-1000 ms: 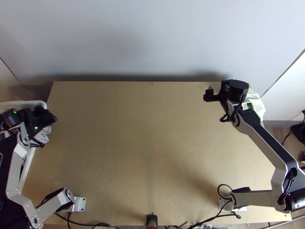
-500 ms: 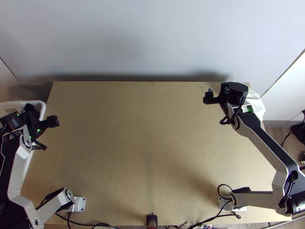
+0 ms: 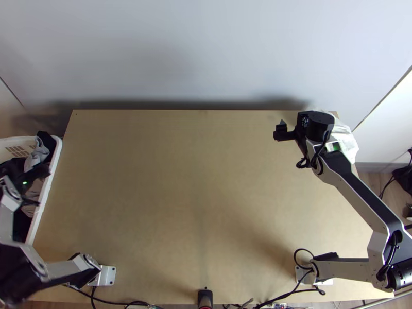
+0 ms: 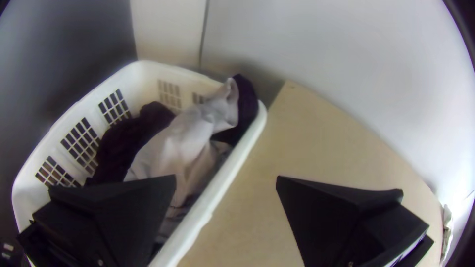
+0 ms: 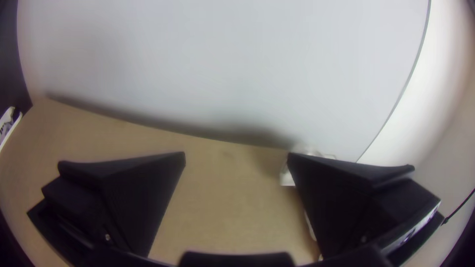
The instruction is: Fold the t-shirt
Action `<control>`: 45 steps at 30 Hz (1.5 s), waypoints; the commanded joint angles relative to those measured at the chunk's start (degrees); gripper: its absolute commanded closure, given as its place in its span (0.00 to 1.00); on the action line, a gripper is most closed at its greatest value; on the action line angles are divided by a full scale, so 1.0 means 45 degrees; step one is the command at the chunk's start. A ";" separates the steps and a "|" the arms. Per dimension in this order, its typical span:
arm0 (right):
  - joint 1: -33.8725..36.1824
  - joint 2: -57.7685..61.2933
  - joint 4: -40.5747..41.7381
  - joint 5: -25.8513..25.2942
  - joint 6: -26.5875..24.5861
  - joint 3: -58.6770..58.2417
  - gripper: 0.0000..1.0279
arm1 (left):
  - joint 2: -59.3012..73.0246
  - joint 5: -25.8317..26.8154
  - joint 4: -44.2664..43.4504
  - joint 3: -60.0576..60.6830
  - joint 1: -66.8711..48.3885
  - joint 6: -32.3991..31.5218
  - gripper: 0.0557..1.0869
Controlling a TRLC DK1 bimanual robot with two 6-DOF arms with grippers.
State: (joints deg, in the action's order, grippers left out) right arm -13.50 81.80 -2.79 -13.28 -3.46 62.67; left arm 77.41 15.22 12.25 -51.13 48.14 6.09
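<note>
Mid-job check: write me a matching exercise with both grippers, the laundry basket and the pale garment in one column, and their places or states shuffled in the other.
1. Left gripper
2. Right gripper
3. Basket
4. Pale garment

A. White, with slotted sides, by the table's left edge
B. Open, near the table's far right corner
C. Lying bunched beside dark cloth
D. Open, at the laundry

Pairs: 1-D; 2-B; 3-A; 4-C

Soft, fairly bright light; a dim shadow (image 3: 206, 105) lines the pale wall (image 3: 206, 51) beyond the right claw (image 3: 295, 133); wrist views bow the desk (image 3: 195, 180), corners dark.
</note>
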 commanded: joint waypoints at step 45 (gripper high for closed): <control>-0.0341 0.0768 -0.0240 -0.0311 -0.0265 0.0760 0.07 | 0.7662 0.0387 -0.0222 -0.6078 0.0220 -0.0806 0.97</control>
State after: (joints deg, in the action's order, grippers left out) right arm -14.98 84.55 -3.86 -14.57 -4.58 65.63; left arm 116.31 16.95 10.96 -77.65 49.17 3.88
